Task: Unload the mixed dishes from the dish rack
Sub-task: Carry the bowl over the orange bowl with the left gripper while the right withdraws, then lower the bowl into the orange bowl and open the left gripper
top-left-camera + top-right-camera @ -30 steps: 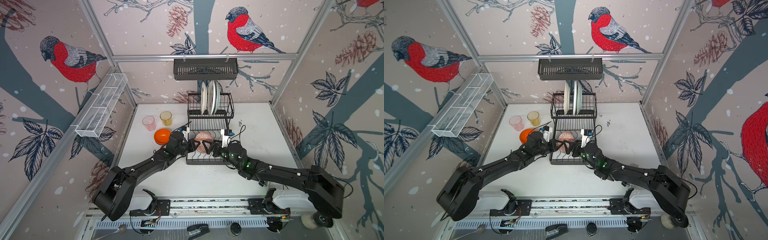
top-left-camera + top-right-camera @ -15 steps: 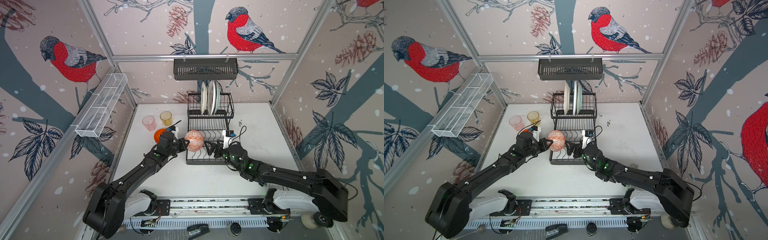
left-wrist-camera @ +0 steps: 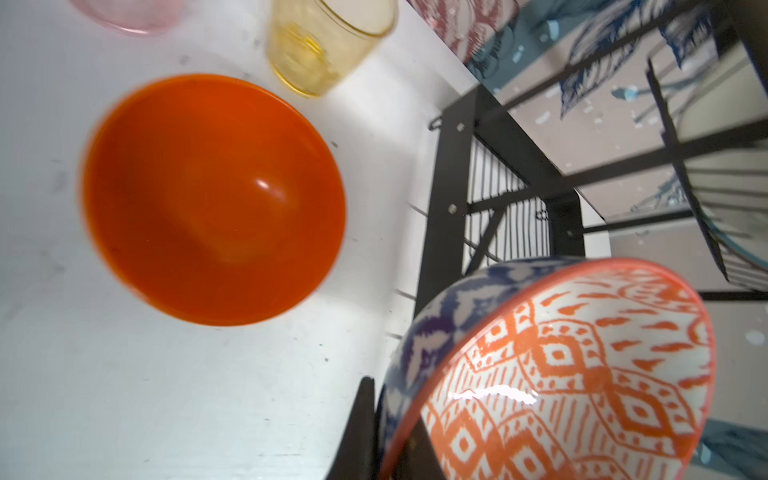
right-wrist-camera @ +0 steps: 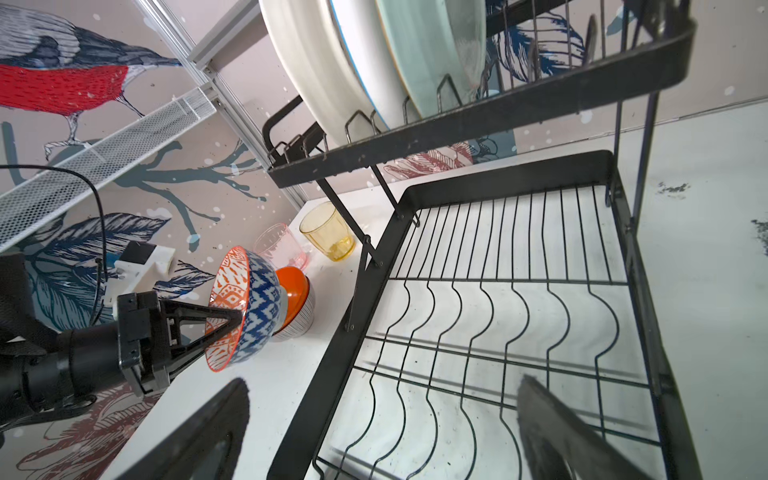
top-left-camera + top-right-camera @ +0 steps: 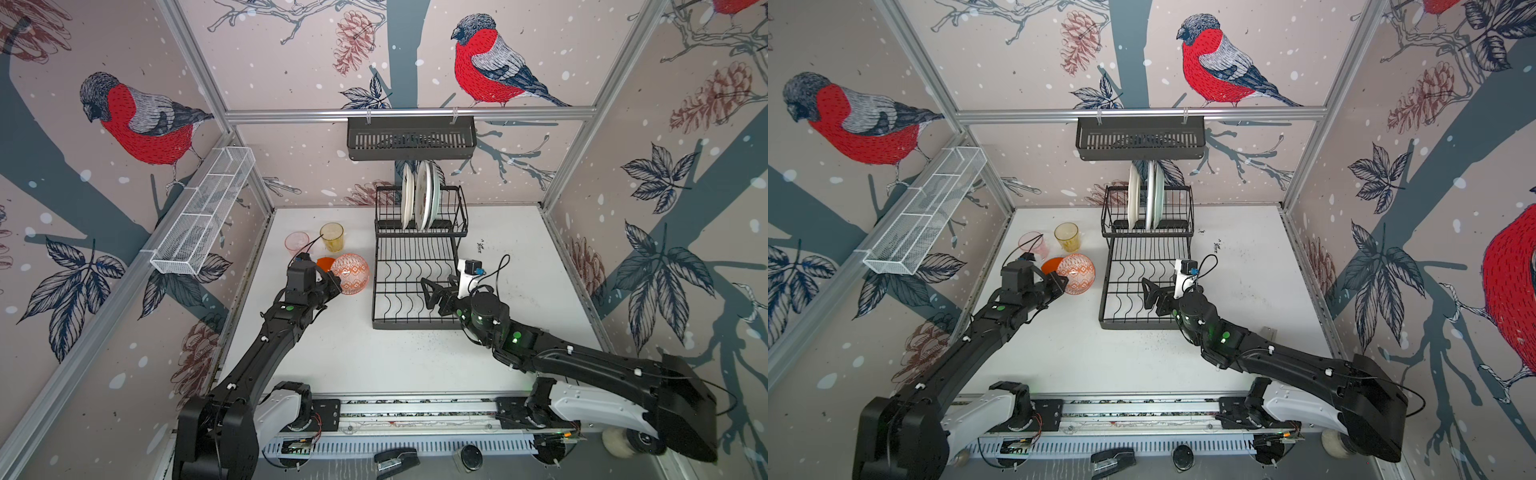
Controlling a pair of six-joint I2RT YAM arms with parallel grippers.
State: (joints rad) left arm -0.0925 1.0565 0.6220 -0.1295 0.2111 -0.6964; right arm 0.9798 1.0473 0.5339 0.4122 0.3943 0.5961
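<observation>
Patterned bowl (image 5: 350, 273) hangs tilted just beside the rack (image 5: 415, 325), near the orange bowl (image 5: 324, 262), its rim pinched tight in the left gripper (image 5: 337, 286). Glazed and stiff, it is likely slippery and breakable. Right gripper (image 5: 430, 294) gapes wide, empty, over the lower tray.

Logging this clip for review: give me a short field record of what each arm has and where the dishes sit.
Left fingers: shut on the patterned bowl's rim; bowl tilted, clear of the dish rack
Right fingers: open, empty, above the rack's lower tray
Upper basket: plates standing on edge
Lower tray: no dishes
Table, left arm's side of rack: orange bowl, amber tumbler, pink tumbler
</observation>
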